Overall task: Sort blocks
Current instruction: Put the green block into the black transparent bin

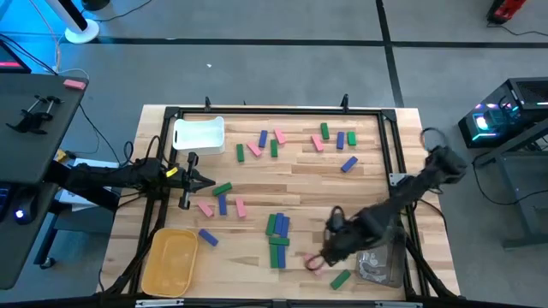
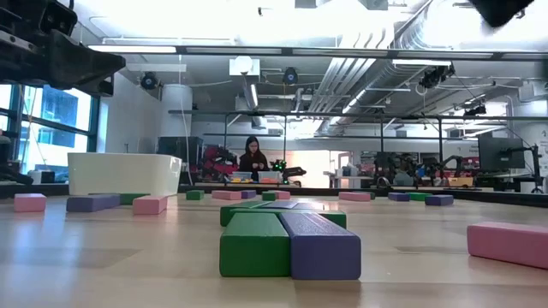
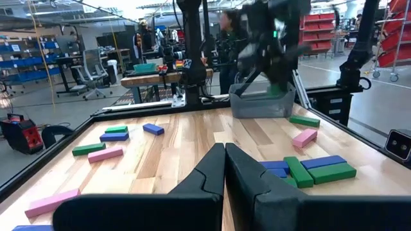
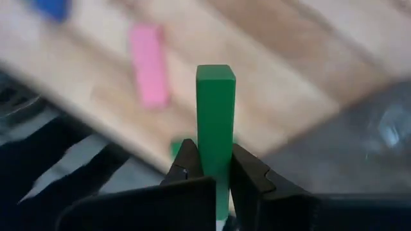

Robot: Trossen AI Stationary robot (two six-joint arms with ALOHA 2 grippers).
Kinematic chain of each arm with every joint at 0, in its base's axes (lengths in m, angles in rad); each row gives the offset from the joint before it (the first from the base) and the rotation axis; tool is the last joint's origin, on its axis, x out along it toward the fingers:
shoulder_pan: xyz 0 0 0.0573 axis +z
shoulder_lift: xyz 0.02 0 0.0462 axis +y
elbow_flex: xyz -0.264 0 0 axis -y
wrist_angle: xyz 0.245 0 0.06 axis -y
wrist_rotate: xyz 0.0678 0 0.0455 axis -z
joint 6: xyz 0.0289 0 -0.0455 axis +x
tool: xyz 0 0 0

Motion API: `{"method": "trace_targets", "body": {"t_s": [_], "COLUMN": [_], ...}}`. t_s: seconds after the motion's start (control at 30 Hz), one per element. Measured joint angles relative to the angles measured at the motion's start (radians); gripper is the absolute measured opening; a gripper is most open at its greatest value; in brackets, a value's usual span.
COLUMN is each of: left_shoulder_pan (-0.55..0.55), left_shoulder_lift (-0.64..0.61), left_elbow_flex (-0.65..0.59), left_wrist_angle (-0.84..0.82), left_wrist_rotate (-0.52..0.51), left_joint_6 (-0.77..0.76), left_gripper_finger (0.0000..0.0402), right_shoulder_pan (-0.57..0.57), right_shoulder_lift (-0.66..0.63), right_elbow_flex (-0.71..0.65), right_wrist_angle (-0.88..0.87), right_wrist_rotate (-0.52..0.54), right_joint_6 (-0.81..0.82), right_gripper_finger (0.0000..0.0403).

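Note:
Green, pink and blue-purple blocks lie scattered flat over the wooden table [image 1: 377, 180], with a green and blue cluster [image 1: 277, 233] near the middle that fills the low view's foreground [image 2: 287, 244]. My right gripper [image 1: 328, 248] is near the table's near right corner beside the clear bin [image 1: 382, 261] and is shut on a green block [image 4: 216, 115]. A pink block [image 4: 149, 64] lies on the table beyond it. My left gripper [image 1: 208, 181] is shut over the left part of the table, next to a green block [image 1: 223, 188], touching nothing [image 3: 225, 154]. My right gripper pinches the green block between its two fingers at one end [image 4: 215, 160]. The block lies along the fingers and sticks out straight past the fingertips [image 4: 187, 157]. It is lifted clear of the table.
A white bin [image 1: 199, 133] stands at the far left and a yellow bin [image 1: 171, 261] at the near left corner. A dark frame [image 1: 274, 111] runs round the table. A person [image 2: 253, 158] sits far off in the room behind.

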Motion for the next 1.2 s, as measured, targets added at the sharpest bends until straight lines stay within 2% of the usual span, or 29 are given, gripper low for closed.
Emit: {"method": "trace_targets", "body": {"t_s": [0.13,0.3,0.53,0.63,0.83,0.93,1.0,1.13,1.2], "left_shoulder_pan": [0.000,0.000,0.000,0.000,0.000,0.000,0.000,0.000,0.000], "left_shoulder_lift": [0.000,0.000,0.000,0.000,0.000,0.000,0.000,0.000,0.000], "left_elbow_flex": [0.000,0.000,0.000,0.000,0.000,0.000,0.000,0.000,0.000], "left_wrist_angle": [0.000,0.000,0.000,0.000,0.000,0.000,0.000,0.000,0.000], "left_wrist_rotate": [0.000,0.000,0.000,0.000,0.000,0.000,0.000,0.000,0.000], "left_joint_6": [0.000,0.000,0.000,0.000,0.000,-0.001,0.000,0.000,0.000], "left_gripper_finger": [0.0001,0.0001,0.0001,0.0001,0.0001,0.0001,0.0001,0.0001,0.0001], "right_shoulder_pan": [0.108,0.244,0.323,0.339,0.338,0.319,0.303,0.261,0.236], "right_shoulder_lift": [-0.066,-0.059,-0.041,-0.041,-0.041,-0.042,-0.043,-0.043,-0.043], "right_elbow_flex": [0.000,-0.001,-0.001,-0.001,-0.001,-0.001,-0.001,-0.001,-0.001], "right_wrist_angle": [-0.111,-0.210,-0.229,-0.256,-0.297,-0.271,-0.189,0.002,0.064], "right_wrist_rotate": [-0.057,-0.099,-0.157,-0.199,-0.205,-0.174,-0.093,0.101,0.163], "right_joint_6": [0.178,0.397,0.589,0.607,0.604,0.575,0.522,0.432,0.399], "right_gripper_finger": [0.0002,0.0001,0.0012,0.0043,0.0138,0.0171,0.0182,0.0182,0.0175]}}
